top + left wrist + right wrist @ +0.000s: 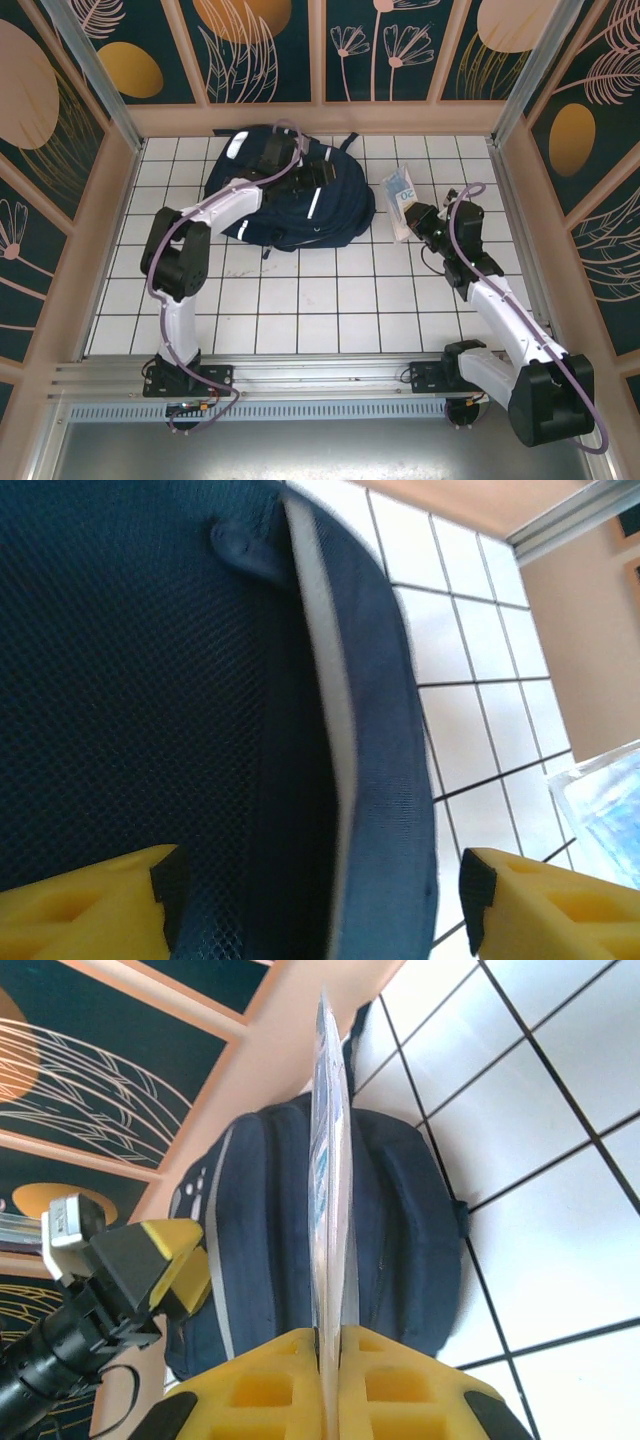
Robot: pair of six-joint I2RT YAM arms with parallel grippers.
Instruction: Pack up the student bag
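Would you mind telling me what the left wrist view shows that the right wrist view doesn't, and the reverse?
Left wrist view: the student bag's mesh fabric and a pale strip along its edge, close up, with the left gripper's yellow fingers standing wide apart over it. Right wrist view: the right gripper shut on a thin clear packet, held upright and seen edge-on, and the patterned wall behind. Shared: the navy bag and the white tiled table.
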